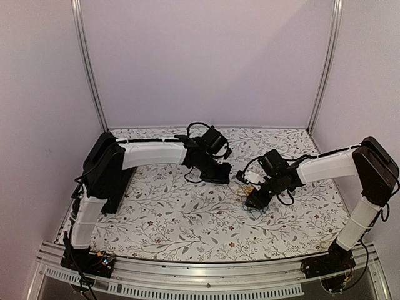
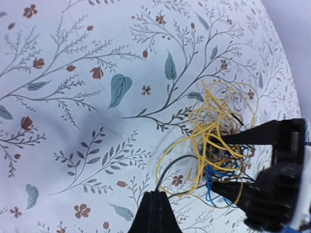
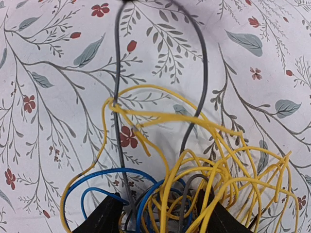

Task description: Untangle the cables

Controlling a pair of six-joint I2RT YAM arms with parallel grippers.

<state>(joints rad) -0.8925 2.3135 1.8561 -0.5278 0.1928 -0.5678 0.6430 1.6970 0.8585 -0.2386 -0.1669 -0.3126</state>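
Observation:
The cables [image 2: 212,118] lie as a loose tangle of yellow, blue and grey wires [image 3: 228,165] on the flowered table cover, near the middle right in the top view [image 1: 249,187]. My left gripper [image 2: 156,192] is shut on a bend of a grey cable [image 2: 176,160], which loops away from the tangle [image 3: 118,97]. My right gripper [image 3: 159,191] stands with its jaws wide apart on either side of the tangle's core, yellow and blue loops lying between them. The left wrist view shows those fingers [image 2: 252,137] straddling the bundle. The two grippers [image 1: 230,178] [image 1: 251,201] are close together.
The flowered cover [image 1: 175,219] spreads across the table. Pale walls with metal posts [image 1: 94,81] close in the back and both sides. Thick black arm cables [image 1: 199,127] loop above the left wrist. An aluminium rail [image 1: 200,269] runs along the near edge.

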